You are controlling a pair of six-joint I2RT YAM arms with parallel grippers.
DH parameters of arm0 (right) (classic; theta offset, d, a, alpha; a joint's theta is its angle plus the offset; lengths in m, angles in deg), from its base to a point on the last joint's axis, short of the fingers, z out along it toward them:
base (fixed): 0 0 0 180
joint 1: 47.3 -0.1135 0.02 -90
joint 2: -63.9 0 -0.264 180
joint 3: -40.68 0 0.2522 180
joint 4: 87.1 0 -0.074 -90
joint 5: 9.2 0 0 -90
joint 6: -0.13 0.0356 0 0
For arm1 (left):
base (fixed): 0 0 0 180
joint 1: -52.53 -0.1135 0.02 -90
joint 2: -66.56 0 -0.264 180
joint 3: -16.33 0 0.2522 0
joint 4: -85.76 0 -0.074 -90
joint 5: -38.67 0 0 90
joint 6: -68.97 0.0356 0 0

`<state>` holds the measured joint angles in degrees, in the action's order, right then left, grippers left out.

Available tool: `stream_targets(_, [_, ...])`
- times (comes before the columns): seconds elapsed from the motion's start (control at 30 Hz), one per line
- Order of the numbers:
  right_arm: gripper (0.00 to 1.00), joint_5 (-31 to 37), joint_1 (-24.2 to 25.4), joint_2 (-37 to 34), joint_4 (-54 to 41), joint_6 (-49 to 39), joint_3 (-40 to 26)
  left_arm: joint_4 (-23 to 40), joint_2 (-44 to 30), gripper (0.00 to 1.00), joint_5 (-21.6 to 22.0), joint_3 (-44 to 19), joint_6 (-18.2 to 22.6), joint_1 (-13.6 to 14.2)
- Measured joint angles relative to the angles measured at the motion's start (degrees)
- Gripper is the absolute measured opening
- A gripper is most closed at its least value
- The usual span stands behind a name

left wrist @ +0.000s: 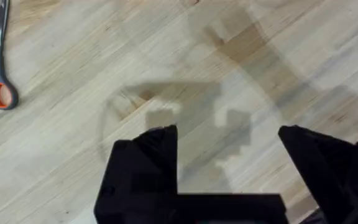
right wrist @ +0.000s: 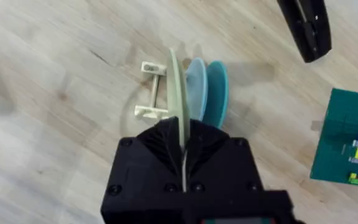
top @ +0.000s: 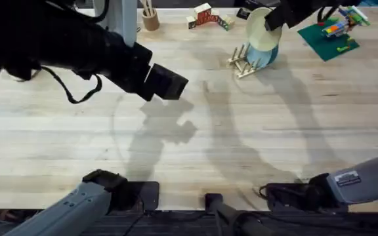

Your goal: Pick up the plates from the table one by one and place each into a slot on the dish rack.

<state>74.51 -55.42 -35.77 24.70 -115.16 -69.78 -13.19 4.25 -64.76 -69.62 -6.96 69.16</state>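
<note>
Cream-yellow plate (right wrist: 178, 87) goes into the dish rack (top: 245, 62); the last placing is in hand.
Pinched on edge in the right tool (right wrist: 184, 155), it stands upright over the rack at the far right of the tabletop (top: 254, 137), just beside the light blue plate (right wrist: 196, 87) already slotted; next it must sink between pegs before release; the left tool (left wrist: 229, 155) hangs wide, holding nothing.

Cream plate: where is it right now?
The cream plate stands on edge at the dish rack, far right of the table in the overhead view, pinched by the right gripper, beside the light blue plate.
</note>
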Motion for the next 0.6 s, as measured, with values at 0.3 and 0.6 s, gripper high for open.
stream_targets(0.3, [0.031,0.02,0.0,-1.22,0.88,1.12,0.0,0.0,0.0,0.993,0.01,0.0,0.02,0.0])
stream_targets(0.6, [0.031,0.08,0.0,-3.48,1.34,2.2,0.0,-0.02,0.0,0.993,0.0,0.0,0.02,0.0])
